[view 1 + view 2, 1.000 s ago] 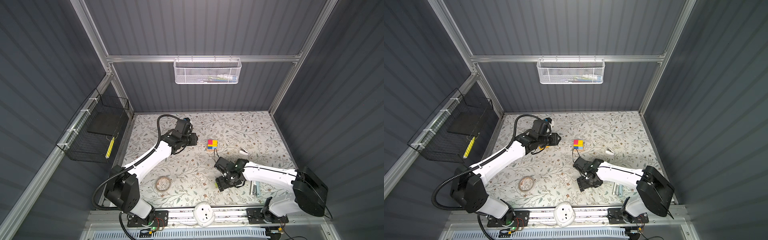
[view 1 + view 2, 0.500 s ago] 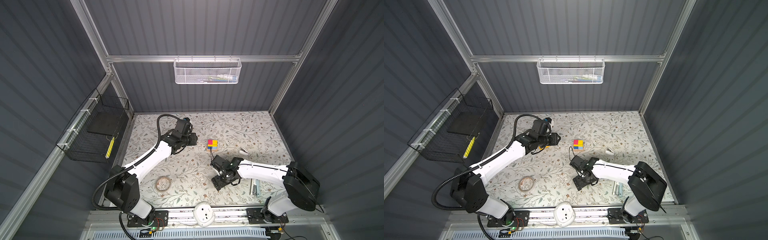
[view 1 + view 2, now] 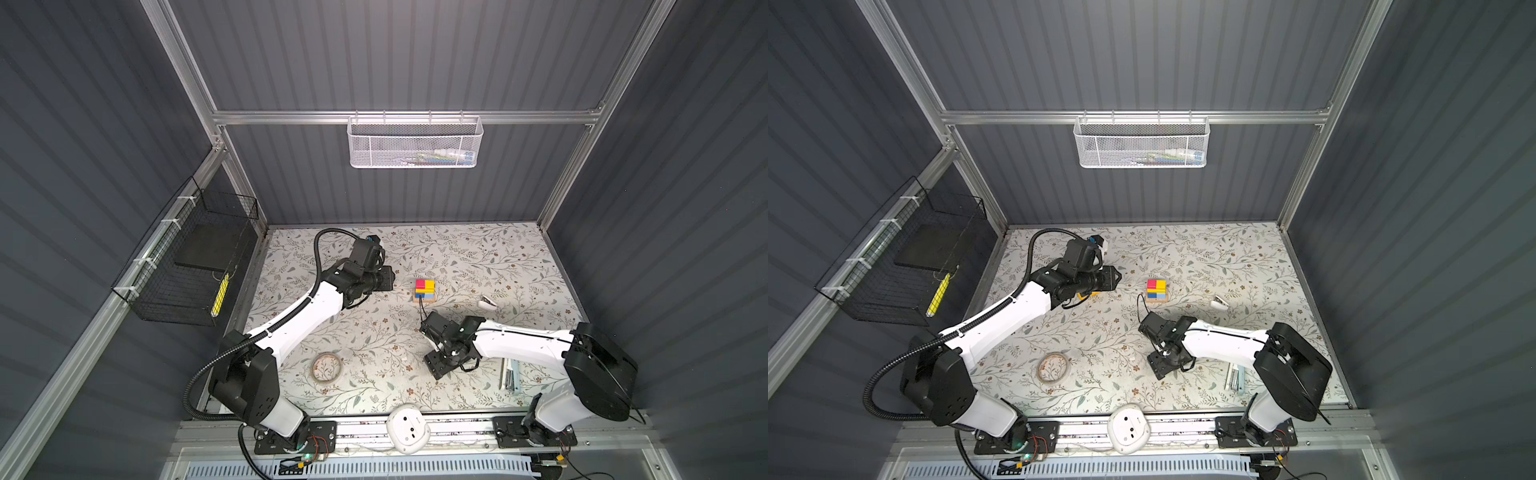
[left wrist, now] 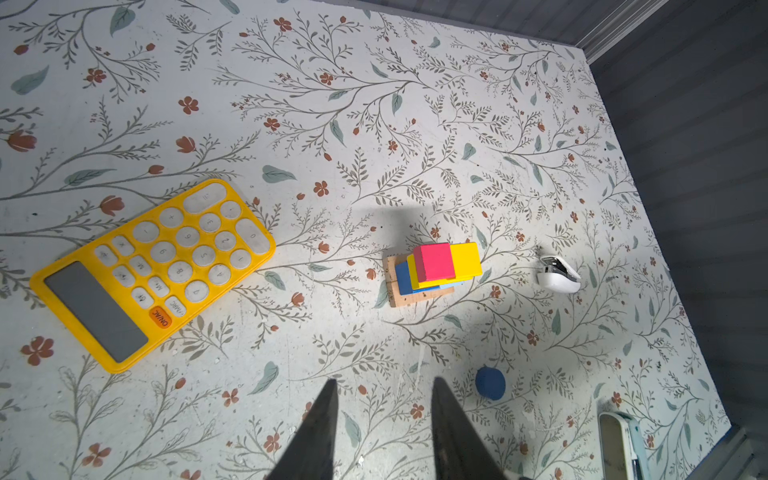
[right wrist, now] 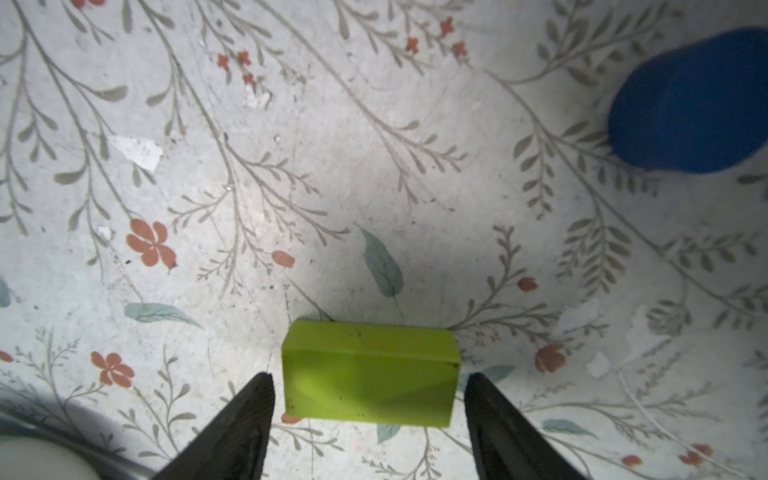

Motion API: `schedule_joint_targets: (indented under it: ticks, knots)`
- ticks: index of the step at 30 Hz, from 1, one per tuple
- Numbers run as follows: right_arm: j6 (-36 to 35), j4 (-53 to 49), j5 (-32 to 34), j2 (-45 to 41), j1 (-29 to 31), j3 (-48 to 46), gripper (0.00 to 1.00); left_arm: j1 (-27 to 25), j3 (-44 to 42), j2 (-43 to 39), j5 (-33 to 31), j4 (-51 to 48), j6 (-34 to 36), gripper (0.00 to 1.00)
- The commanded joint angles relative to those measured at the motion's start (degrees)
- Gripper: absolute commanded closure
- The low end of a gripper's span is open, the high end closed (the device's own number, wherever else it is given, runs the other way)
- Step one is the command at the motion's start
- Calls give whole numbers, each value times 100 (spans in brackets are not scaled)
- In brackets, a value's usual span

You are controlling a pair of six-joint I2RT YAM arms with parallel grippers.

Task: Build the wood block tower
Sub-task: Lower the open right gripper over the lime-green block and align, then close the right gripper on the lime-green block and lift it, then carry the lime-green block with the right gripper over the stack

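– Between the jaws of the right gripper (image 5: 369,376), what is lying there?
– The lime bar (image 5: 370,361), flat on the tabletop (image 5: 291,187). The jaws are standing apart, one off each short end, with a sliver of floral surface showing on both sides. Nothing is being grasped yet.
– And just beyond it?
– The blue cylinder (image 5: 690,104) is sitting loose, near the bar but not touching it.
– What is the left gripper (image 4: 384,380) doing?
– It is hovering with its jaws parted and empty, facing the tower (image 4: 432,270). A yellow calculator (image 4: 153,270) is lying well apart from the blocks.
– How is the tower looking?
– In both top views it (image 3: 424,289) (image 3: 1156,289) is standing mid-tabletop, beyond the right gripper. Tan bars are forming the base, then blue cubes and a yellow bar, with the pink cube (image 4: 434,262) and yellow cube (image 4: 465,259) sitting side by side on top.
– So which step is this?
– I am reading it as the pick-up of the lime bar. The next move is calling for a square squeeze on the bar's ends and a straight lift. Then it needs a gentle set-down across the top pair, since the upper layers are looking slightly offset and might shift if nudged.
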Motion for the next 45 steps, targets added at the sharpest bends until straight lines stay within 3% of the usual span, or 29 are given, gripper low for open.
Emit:
schedule_joint_targets:
  ticks: [1, 10, 22, 27, 38, 45]
  knots:
    - [68, 2, 112, 109, 49, -58, 25, 31, -49, 60, -69, -153, 106, 62]
    - [122, -11, 232, 208, 142, -41, 25, 29, -49, 76, -66, -158, 115, 62]
    - [300, -83, 318, 173, 168, -24, 40, 29, -62, 71, -88, -155, 121, 62]
    - [464, -210, 355, -21, 168, 83, 41, 29, -59, 68, -121, -162, 134, 62]
    - [791, -939, 439, -61, -3, 1251, 45, 38, 129, 62, -471, -367, 346, 62]
    - [885, -1642, 314, 416, -723, 2469, 46, 284, 390, 181, -539, -549, 494, 62]
